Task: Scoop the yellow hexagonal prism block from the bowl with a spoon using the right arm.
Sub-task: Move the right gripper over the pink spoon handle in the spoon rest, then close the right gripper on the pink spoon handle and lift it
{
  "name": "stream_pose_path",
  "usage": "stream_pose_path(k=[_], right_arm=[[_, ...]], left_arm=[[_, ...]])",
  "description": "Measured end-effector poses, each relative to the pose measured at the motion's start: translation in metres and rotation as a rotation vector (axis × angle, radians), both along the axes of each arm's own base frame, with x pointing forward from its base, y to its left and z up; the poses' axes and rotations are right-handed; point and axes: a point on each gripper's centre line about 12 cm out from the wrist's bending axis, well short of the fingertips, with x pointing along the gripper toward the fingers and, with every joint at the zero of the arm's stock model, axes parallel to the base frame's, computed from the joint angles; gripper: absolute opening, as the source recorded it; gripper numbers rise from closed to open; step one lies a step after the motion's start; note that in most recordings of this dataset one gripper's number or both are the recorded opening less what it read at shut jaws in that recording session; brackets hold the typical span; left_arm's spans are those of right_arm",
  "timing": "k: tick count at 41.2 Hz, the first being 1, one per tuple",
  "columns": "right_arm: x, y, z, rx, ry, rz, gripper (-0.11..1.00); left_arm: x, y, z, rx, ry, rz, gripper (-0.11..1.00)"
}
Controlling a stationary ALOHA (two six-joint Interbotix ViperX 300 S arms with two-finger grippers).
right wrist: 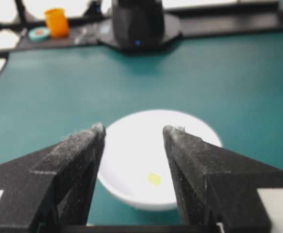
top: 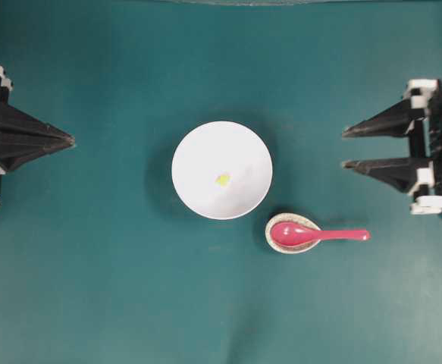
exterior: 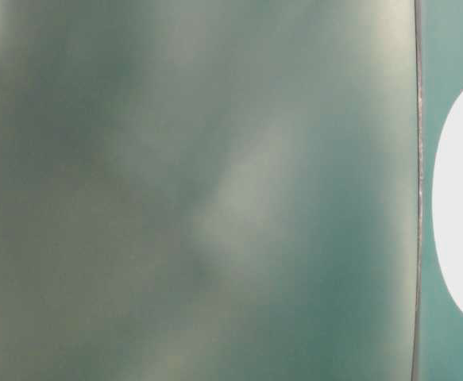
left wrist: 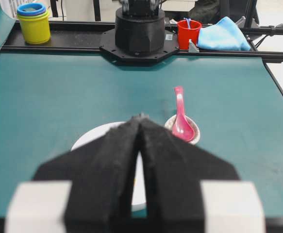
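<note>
**Yellow block in the bowl, spoon on its rest, both grippers apart from them**

The yellow hexagonal prism block [top: 222, 180] is a tiny bright speck lying near the middle of the white bowl [top: 194, 148], at the centre of the green table [top: 99, 288]. The glossy pink-red spoon [top: 311, 234] lies just beside the bowl, its scoop in a speckled spoon rest [top: 275, 240].

The right gripper [top: 344, 148] stands with fingers spread, grasping nothing. The left gripper [top: 70, 140] has its fingers pressed together, empty. Both sit well apart from the bowl.
</note>
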Motion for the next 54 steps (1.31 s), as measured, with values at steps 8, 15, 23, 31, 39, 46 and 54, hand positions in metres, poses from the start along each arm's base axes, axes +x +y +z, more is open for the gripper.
stream_pose_path(k=[8, 15, 23, 31, 39, 46, 54], right_arm=[[0.009, 0.009, -0.028, 0.024, 0.021, 0.032, 0.56], [0.009, 0.018, -0.051, 0.054, 0.027, 0.051, 0.56], [0.005, 0.029, -0.072, 0.086, 0.044, 0.064, 0.56], [0.002, 0.042, -0.091, 0.115, 0.087, 0.068, 0.56], [0.001, 0.054, -0.111, 0.112, 0.134, 0.072, 0.56], [-0.001, 0.063, -0.124, 0.096, 0.141, 0.069, 0.56], [-0.003, 0.07, -0.136, 0.08, 0.167, 0.059, 0.56]], left_arm=[[0.0, 0.0, 0.0, 0.001, 0.003, 0.0, 0.0], [0.0, 0.0, -0.001, 0.0, 0.011, 0.0, 0.0], [0.0, 0.0, -0.001, 0.0, 0.011, 0.0, 0.0], [0.0, 0.0, -0.002, 0.0, 0.012, 0.0, 0.0], [0.0, 0.0, -0.001, -0.002, 0.006, 0.0, 0.0], [0.0, 0.0, 0.001, -0.002, -0.005, 0.0, 0.0], [0.0, 0.0, 0.001, -0.002, -0.009, 0.0, 0.0]])
